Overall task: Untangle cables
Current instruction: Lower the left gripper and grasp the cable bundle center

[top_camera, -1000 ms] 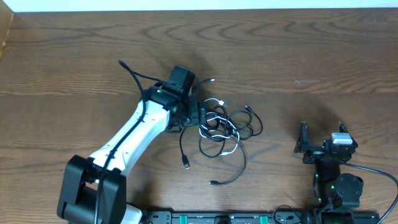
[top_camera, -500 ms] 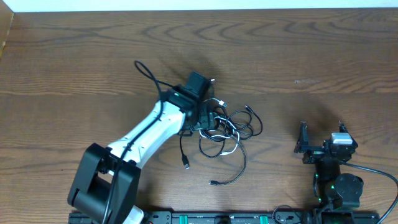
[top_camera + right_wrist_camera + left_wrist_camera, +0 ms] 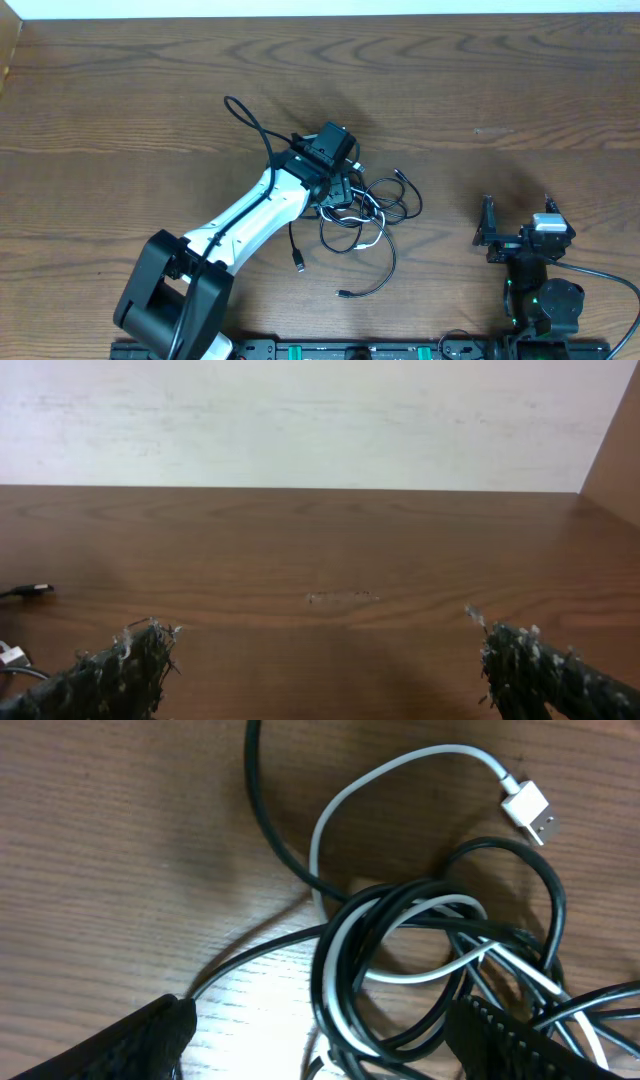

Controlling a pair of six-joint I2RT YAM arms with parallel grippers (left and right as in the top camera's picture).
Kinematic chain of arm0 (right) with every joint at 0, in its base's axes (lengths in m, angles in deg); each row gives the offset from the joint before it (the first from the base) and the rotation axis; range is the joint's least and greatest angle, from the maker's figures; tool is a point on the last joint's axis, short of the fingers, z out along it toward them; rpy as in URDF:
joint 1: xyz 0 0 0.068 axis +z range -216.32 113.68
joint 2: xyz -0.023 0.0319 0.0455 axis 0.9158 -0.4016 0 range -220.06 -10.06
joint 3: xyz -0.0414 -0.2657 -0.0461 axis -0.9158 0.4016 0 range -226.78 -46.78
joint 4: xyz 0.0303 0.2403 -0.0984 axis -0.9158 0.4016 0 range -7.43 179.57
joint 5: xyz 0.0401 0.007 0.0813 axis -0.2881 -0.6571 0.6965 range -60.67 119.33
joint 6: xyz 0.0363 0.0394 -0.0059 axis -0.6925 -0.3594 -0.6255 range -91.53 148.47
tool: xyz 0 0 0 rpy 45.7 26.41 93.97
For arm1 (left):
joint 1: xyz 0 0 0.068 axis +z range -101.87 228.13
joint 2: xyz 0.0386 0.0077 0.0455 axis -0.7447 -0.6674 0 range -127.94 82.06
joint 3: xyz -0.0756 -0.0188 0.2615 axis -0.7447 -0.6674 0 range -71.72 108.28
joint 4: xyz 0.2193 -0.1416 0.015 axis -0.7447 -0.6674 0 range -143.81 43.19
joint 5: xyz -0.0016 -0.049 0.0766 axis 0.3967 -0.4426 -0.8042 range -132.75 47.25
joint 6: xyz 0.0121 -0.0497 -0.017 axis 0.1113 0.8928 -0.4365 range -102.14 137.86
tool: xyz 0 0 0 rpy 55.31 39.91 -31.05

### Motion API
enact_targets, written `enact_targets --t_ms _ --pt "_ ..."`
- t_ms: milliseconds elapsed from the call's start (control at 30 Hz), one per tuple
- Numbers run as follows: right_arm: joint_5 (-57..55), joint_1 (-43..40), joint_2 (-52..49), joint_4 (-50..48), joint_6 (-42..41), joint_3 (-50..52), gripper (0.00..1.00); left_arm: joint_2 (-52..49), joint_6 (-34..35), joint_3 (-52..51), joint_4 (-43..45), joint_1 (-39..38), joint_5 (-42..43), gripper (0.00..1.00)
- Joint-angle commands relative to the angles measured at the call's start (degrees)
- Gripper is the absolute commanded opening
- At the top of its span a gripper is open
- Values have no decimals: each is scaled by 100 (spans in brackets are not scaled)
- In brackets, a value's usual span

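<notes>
Jaws of the right gripper [image 3: 517, 212] stand wide apart, open over bare wood at the near right of the table [image 3: 500, 80], close to the base and well apart from the cables [image 3: 365, 205].

Farther in, near the table's middle, the cables lie in one loose tangle. Two black strands trail out of it toward the base, each ending in a small plug [image 3: 300, 265]. A white cable [image 3: 365, 243] threads through the black loops.

The left arm reaches in from the near left, and the left gripper [image 3: 335, 188] sits over the tangle's left side. In its wrist view the jaws are open wide, one on each side of a knot where black loops wrap around the white cable. They are not clamped on it. The white cable arcs away from the knot and ends in a white plug [image 3: 530, 810] lying flat on the wood.

Beyond the tangle the table runs bare to its far edge, which meets a pale wall [image 3: 300, 420].
</notes>
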Motion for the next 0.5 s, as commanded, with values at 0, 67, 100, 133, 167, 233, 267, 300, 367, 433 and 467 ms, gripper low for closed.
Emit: enact_targets --t_ms 0,67,100,133,167,233,267,300,367,433,467 --pt "33 -46 37 26 -79 7 99 -96 129 42 59 -63 -160 85" --pt "33 -46 37 26 -79 7 99 -105 164 42 101 -81 -160 84" --pt "33 -46 37 26 -79 7 99 -107 170 39 120 -83 -160 84" --pt "33 -46 37 26 -79 7 99 -107 186 39 125 -92 -162 84" --pt "33 -46 37 26 -79 7 99 -107 188 35 142 -92 -162 84" --pt "33 -46 37 26 -79 7 99 -111 190 20 186 -94 -162 83" --pt "33 -46 37 26 -79 7 99 -114 190 0 223 -94 -162 82" --pt "33 -46 37 26 -79 7 99 -116 190 -31 286 -94 -162 83" --pt "33 -46 37 26 -79 7 99 -116 190 -94 376 -94 -162 82" --pt "33 -46 37 26 -79 7 99 -116 190 -153 444 -94 -162 82" --pt "33 -46 37 26 -79 7 99 -116 188 -153 442 -94 -162 82"
